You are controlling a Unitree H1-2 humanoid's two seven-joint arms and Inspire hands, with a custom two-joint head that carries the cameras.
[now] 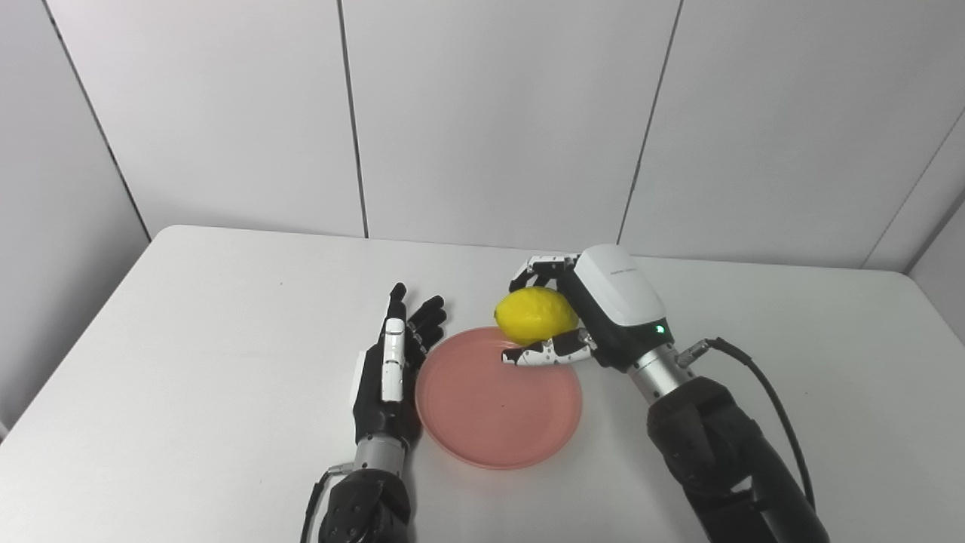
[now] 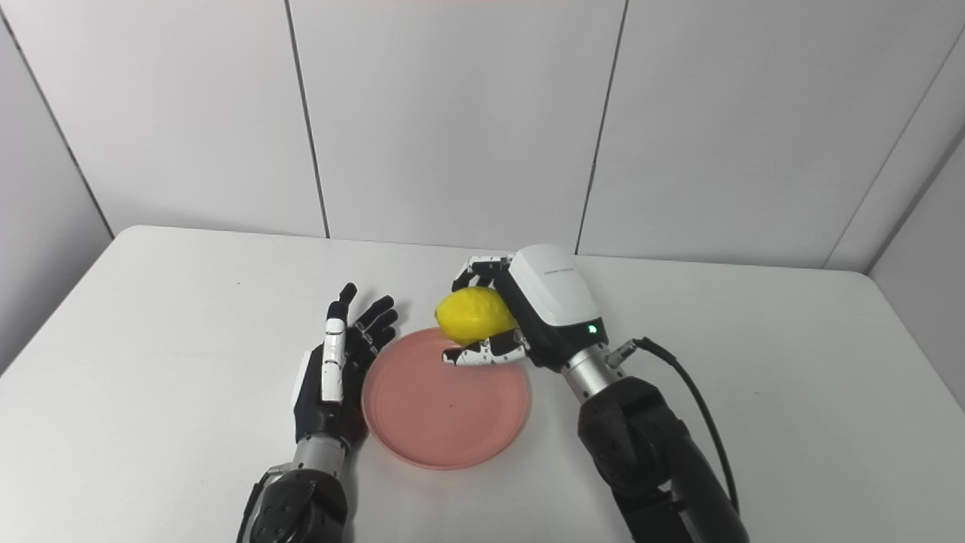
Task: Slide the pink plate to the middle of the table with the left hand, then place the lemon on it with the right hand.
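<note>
Nearest you, your left hand (image 1: 388,377) lies flat with its fingers spread, holding nothing, just beside the left rim of the shallow round pink plastic plate (image 1: 482,422). Beyond it, your right hand (image 1: 595,317) is wrapped around the bumpy yellow lemon (image 1: 534,314), which hangs over the plate's far rim. The lemon's long axis runs roughly left to right, its free tip pointing away from your right palm, toward the left hand. The plate's centre lies nearer than the lemon and a little left.

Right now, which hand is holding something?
The right hand, shut on the lemon over the plate's far rim. The left hand holds nothing: fingers apart, beside the plate's left edge.
</note>
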